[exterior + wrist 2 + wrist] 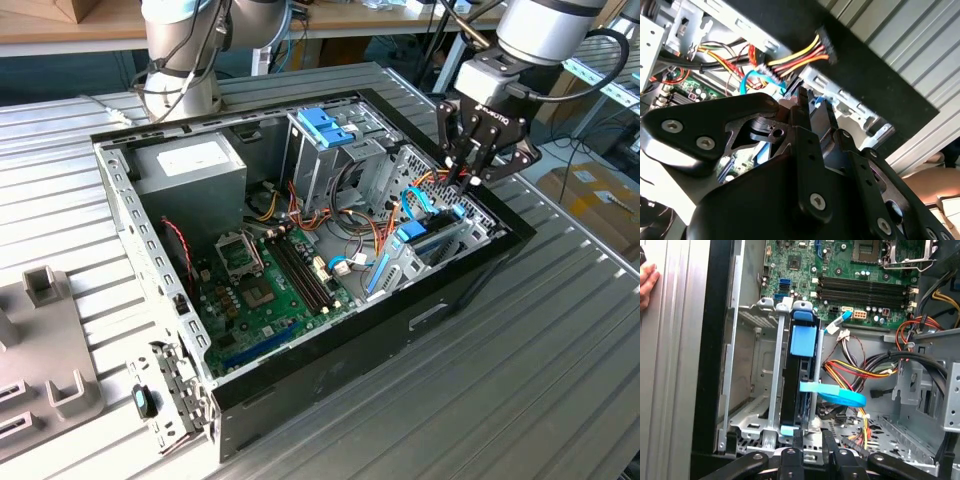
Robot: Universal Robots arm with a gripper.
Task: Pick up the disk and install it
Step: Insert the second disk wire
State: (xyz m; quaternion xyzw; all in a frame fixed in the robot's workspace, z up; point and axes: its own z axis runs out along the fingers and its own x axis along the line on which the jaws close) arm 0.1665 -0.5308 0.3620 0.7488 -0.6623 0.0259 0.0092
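Observation:
The disk (432,238) stands on edge in the drive cage at the exterior view's right end of the open computer case (330,370). In the first wrist view the disk (799,380) shows edge-on, dark with light-blue rails and a blue tab at one end. My gripper (467,172) hangs just above the far end of that cage. Its fingers are partly open and nothing shows between them. In the first wrist view the gripper (813,442) sits right at the disk's end; contact cannot be told. The second wrist view has the gripper (810,102) over blue plastic and cables.
A blue flat cable (840,396) and bundled wires (860,375) lie beside the cage (771,390). The motherboard (265,280), a grey power supply (190,165) and a blue bracket (325,125) fill the case. A person's hand (646,282) rests on the table. Grey fixtures (40,330) stand at the exterior view's left.

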